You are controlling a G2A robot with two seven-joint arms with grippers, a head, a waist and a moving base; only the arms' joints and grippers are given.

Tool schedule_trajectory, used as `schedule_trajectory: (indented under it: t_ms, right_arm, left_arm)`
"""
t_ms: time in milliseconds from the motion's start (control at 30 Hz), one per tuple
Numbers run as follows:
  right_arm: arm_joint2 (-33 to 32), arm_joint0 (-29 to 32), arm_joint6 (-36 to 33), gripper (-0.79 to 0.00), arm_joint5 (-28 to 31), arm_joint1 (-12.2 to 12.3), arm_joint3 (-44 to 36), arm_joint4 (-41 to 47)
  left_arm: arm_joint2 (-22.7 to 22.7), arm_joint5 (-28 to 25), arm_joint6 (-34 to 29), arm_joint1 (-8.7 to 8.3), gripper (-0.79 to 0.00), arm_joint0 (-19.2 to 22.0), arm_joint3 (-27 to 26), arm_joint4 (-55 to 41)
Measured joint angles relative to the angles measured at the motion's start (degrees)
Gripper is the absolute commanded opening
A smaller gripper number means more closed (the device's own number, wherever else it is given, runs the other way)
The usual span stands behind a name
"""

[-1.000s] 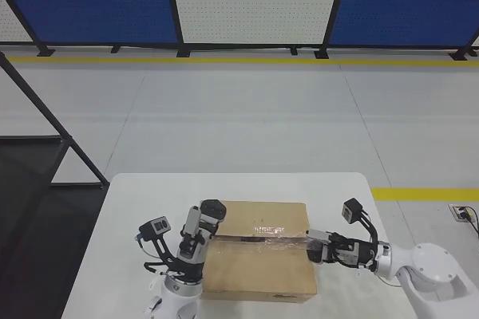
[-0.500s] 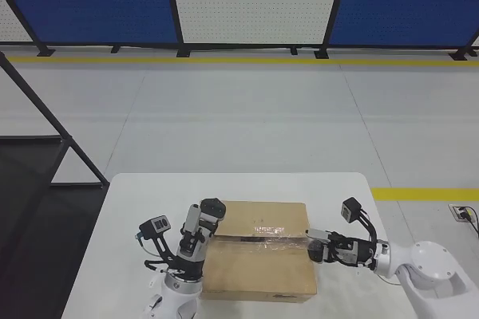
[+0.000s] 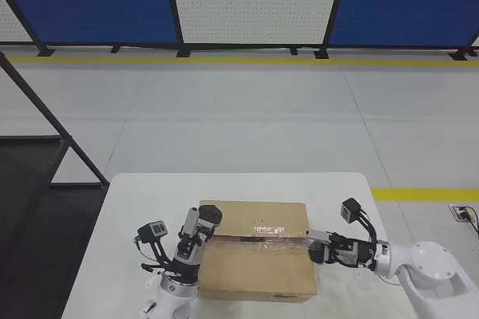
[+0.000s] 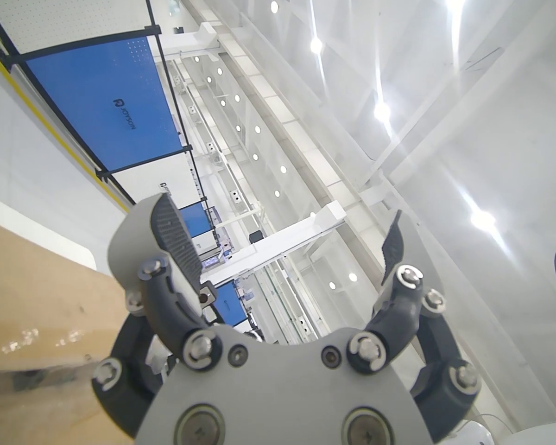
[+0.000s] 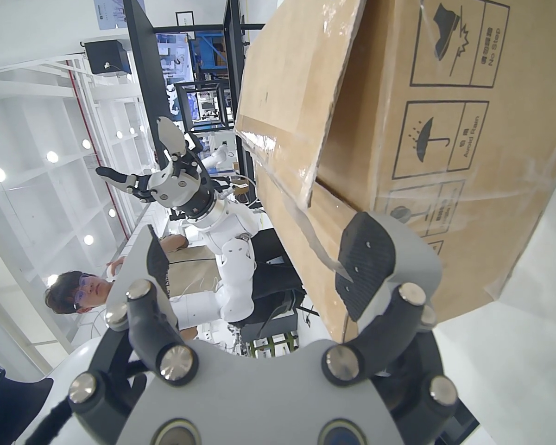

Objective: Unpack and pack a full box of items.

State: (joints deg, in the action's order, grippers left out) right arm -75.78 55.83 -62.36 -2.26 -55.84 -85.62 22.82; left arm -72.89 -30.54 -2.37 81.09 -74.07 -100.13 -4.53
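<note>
A cardboard box (image 3: 255, 263), its top flaps slightly raised, stands in the middle of the white table (image 3: 136, 207), with clear tape (image 3: 263, 239) along its top seam. My left gripper (image 3: 208, 215) is at the box's left end, above the top edge. It is open, points upward and holds nothing (image 4: 282, 219); the box (image 4: 28, 289) shows beside one finger. My right gripper (image 3: 314, 249) is at the box's right end, level with the taped seam. It is open (image 5: 259, 252), with one finger pad (image 5: 363, 257) close against the box (image 5: 421, 141) where the tape runs down.
A black metal rack (image 3: 32, 159) stands off the table's left side. Blue and white panels (image 3: 255, 20) close off the floor at the back. Bare table surface lies behind the box and to both sides.
My left gripper has dropped slightly, toward the table's front edge. The right gripper and the box have stayed where they were.
</note>
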Motion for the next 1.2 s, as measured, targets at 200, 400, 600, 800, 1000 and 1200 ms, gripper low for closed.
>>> schedule_trajectory:
  t_ms: [200, 400, 600, 800, 1000, 1200]
  right_arm:
    - [-0.34, 0.54, -0.37, 0.000, 0.50, 0.16, -0.11, 0.11]
    - [-0.25, 0.53, -0.59, 0.000, 0.90, 0.22, 0.06, 0.20]
    - [-0.12, 0.53, -0.64, 0.000, 1.36, 0.28, -0.03, 0.18]
    - [0.15, 0.52, -1.14, 0.000, 2.04, 0.31, -0.35, 0.20]
    - [0.39, 0.25, -1.28, 0.000, 2.26, 0.33, -0.19, 0.36]
    - [0.68, -0.08, -1.35, 0.000, 2.37, 0.33, 0.07, 0.35]
  left_arm:
    - [-2.59, 1.07, -3.93, -0.66, 0.000, -2.53, -0.94, 0.74]
    - [-4.11, 0.80, -5.76, -1.03, 0.000, -3.88, -1.15, 0.32]
    - [-5.24, 0.82, -4.92, -1.11, 0.000, -3.77, -0.51, -0.75]
    - [-6.99, 0.82, -4.38, -1.25, 0.000, -3.32, 1.65, -2.50]
    - [-8.62, 2.26, -6.08, -1.51, 0.000, -2.59, 3.57, -4.75]
    - [-10.03, 4.88, -11.59, -2.01, 0.000, -2.24, 4.27, -8.09]
